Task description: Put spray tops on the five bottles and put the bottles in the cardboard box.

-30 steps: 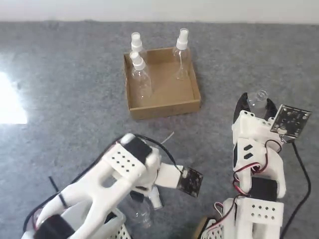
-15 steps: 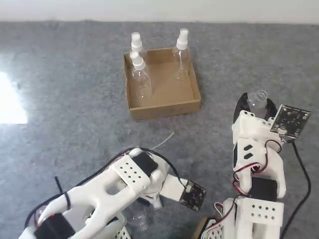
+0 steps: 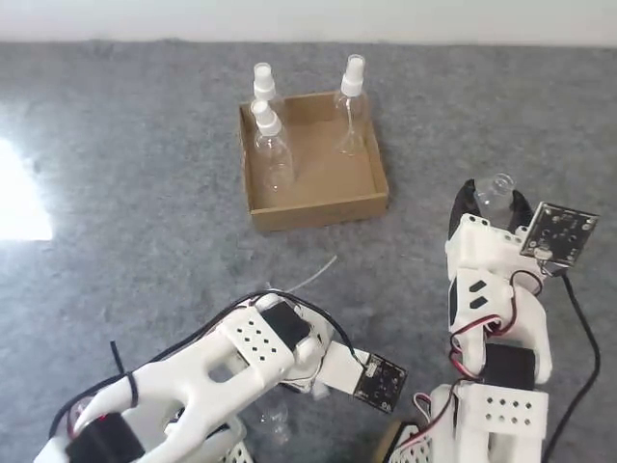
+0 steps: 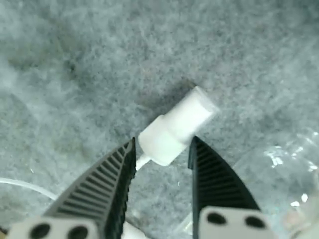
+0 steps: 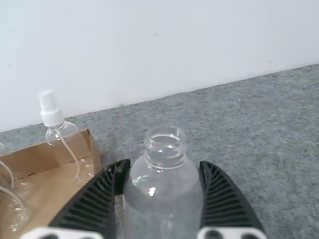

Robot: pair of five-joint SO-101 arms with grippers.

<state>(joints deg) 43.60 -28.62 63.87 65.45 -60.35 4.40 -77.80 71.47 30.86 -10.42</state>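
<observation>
The left gripper (image 4: pixel 162 147) hangs low over the gray table (image 3: pixel 116 193), its jaws spread to either side of a white spray top (image 4: pixel 174 127) that lies on its side between the fingertips. A clear bottle (image 4: pixel 294 164) lies just beside it, and in the high view it rests under the left arm near the table's front edge. A thin white tube (image 3: pixel 313 273) lies loose on the table between this arm and the cardboard box (image 3: pixel 318 207).

The right gripper (image 5: pixel 163 172), well apart from the left, pinches an uncapped bottle (image 5: pixel 164 144) by its body and holds it upright, the open neck rising above the fingertips. In the high view this bottle stands to the right of the box's front corner.

In the open box, a capped bottle (image 3: pixel 273 154) stands near the left wall and a 2nd capped bottle (image 3: pixel 351 111) stands near the far-right corner. A 3rd capped bottle (image 3: pixel 263 85) shows at the far-left corner, apparently inside the box, though its base is hidden behind the bottle in front. A white wall (image 5: pixel 149 50) rises behind the table.
</observation>
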